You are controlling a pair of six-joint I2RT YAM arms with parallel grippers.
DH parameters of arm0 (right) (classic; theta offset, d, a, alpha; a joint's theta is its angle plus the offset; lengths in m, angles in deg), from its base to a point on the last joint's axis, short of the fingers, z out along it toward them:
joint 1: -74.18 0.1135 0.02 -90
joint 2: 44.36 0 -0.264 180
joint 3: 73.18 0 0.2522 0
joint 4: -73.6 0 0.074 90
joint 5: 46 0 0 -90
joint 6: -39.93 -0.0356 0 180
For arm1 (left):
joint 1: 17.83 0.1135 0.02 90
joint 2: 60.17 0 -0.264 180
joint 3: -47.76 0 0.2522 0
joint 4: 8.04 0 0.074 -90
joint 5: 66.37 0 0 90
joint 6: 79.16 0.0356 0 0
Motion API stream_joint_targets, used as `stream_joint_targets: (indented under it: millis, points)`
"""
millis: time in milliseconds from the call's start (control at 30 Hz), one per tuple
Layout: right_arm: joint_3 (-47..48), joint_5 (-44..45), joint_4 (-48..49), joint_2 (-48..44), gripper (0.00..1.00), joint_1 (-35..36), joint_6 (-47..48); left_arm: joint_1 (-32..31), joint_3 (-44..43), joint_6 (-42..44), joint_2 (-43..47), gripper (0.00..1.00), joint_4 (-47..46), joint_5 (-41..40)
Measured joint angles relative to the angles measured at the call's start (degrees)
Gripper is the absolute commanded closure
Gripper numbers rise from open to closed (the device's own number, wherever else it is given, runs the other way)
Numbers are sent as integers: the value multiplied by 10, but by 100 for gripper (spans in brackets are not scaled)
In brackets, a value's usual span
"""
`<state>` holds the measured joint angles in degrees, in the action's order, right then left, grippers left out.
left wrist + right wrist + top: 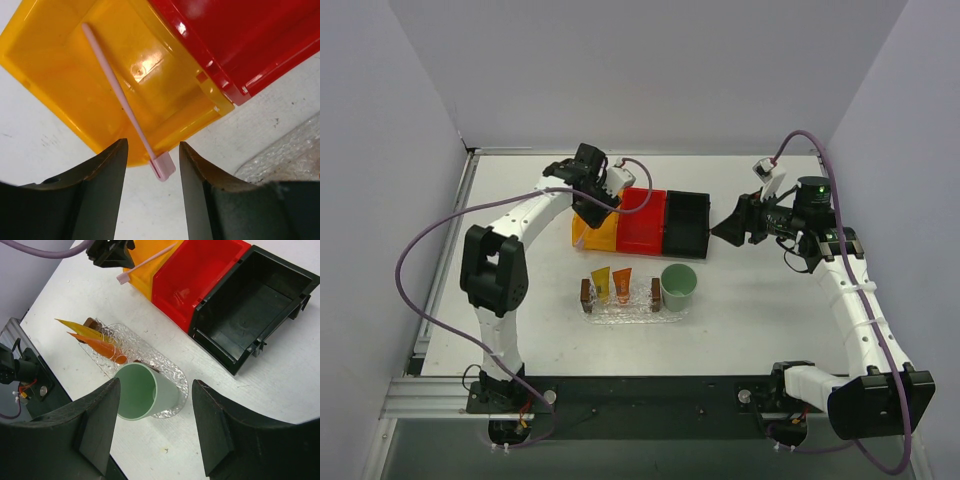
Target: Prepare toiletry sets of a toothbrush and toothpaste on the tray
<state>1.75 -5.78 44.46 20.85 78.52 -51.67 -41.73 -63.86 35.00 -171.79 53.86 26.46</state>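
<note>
A thin pink-white toothbrush (120,95) lies slanted in the orange bin (65,75), its head (164,166) poking over the near rim. My left gripper (152,145) hovers open with the head between its fingers, untouched. From the right wrist the toothbrush (145,262) sticks out of the bin under the left gripper (110,252). The clear bumpy tray (635,312) holds a yellow toothpaste tube (600,283) and an orange one (621,285). My right gripper (730,228) is open and empty, high up beside the black bin.
Red bin (638,225) and black bin (685,222) stand right of the orange bin (592,235), both showing nothing inside. A pale green cup (678,285) stands on the tray's right end. Small brown blocks (586,292) sit at both tray ends.
</note>
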Motion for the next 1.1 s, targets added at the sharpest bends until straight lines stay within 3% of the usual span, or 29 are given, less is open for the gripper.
stream_joint_targets:
  millis: [367, 1100]
  points:
    - [0, -4, 0, 3, 46, -3, 1, 0, -26, 3, -75, 46, -10, 2]
    - [-4, -18, 0, 3, 46, -10, 2, 21, -26, 2, -102, 49, -52, -17]
